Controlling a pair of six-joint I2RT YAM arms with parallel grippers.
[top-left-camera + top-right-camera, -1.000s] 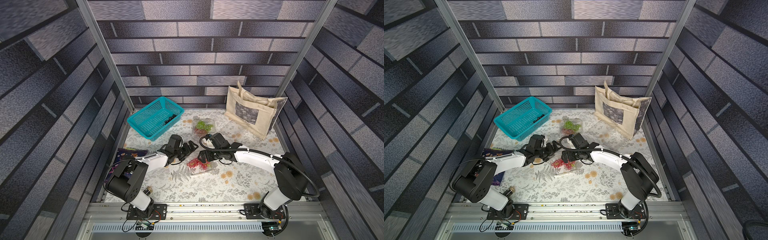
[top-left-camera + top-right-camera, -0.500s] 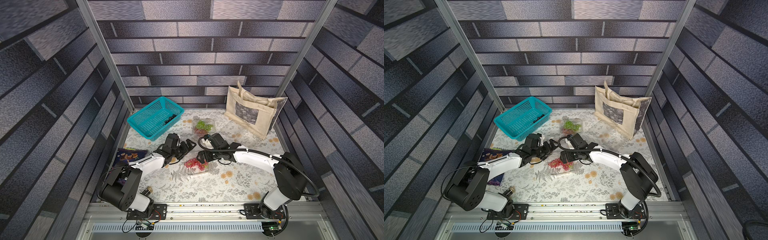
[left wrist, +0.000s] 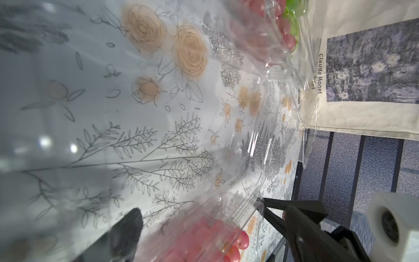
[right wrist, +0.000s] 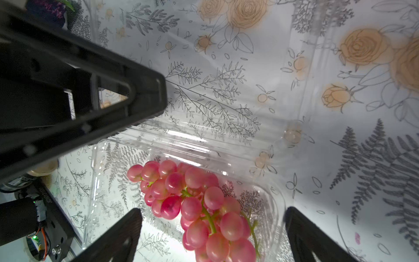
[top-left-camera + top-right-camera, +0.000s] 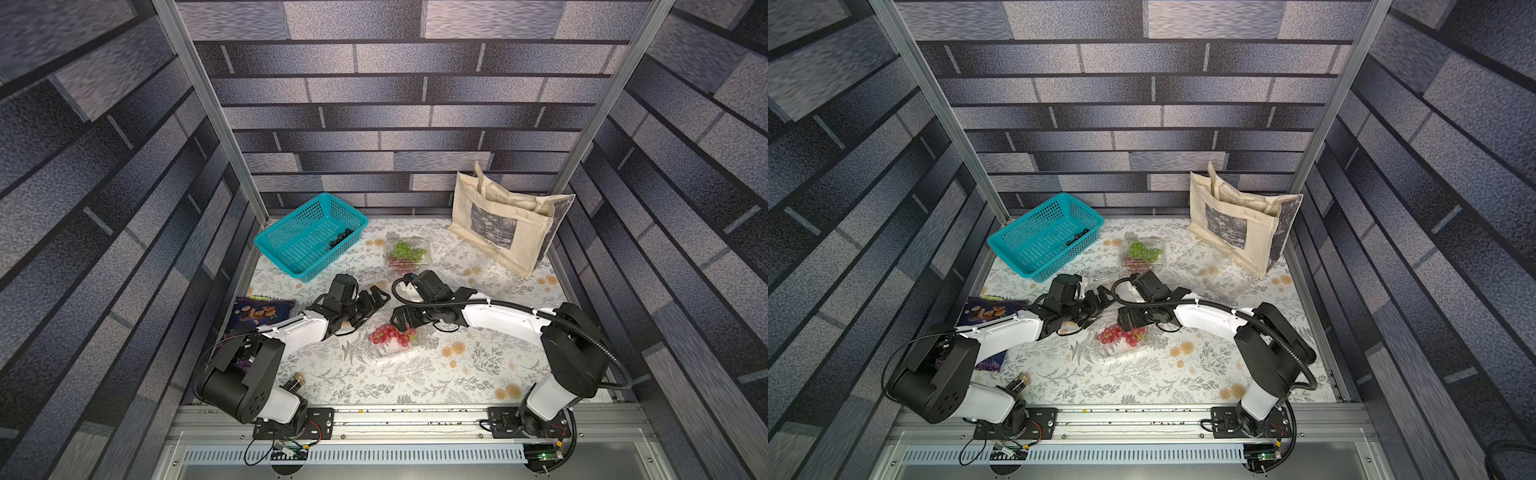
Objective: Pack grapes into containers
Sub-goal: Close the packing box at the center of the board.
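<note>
Status: packing is partly done.

1. The far container [image 5: 426, 264], above centre in both top views, holds a green bunch [image 5: 405, 249] and a red bunch [image 5: 400, 262]. Its lid looks down; whether it is latched cannot be told.
2. The near container [image 4: 181, 145], at the centre of the top views, holds the second red bunch [image 5: 390, 334]. In the right wrist view the tray shows these grapes uncovered, with clear plastic beyond the far rim, so I judge the lid is not yet shut.
3. The black grapes [image 5: 340, 239] lie in the teal basket [image 5: 291, 249], upper left of the table, and are not yet packed.
4. A third container [image 5: 494, 268], just left of the tote bag [image 5: 498, 224], appears empty.

Grippers: the right gripper [image 5: 401, 323] hangs over the red bunch with its fingers wide apart, one on either side, holding nothing. The left gripper [image 5: 380, 297] sits just left of it, fingers also spread and empty.

Outstanding, in my judgement: close the near lid, then move the black bunch into the third container and close it.

Limits of view: the left wrist camera looks through blurred clear plastic, so whether that gripper touches the lid cannot be told. The third container is nearly invisible against the patterned cloth. The black bunch is small and partly screened by the basket wall.
</note>
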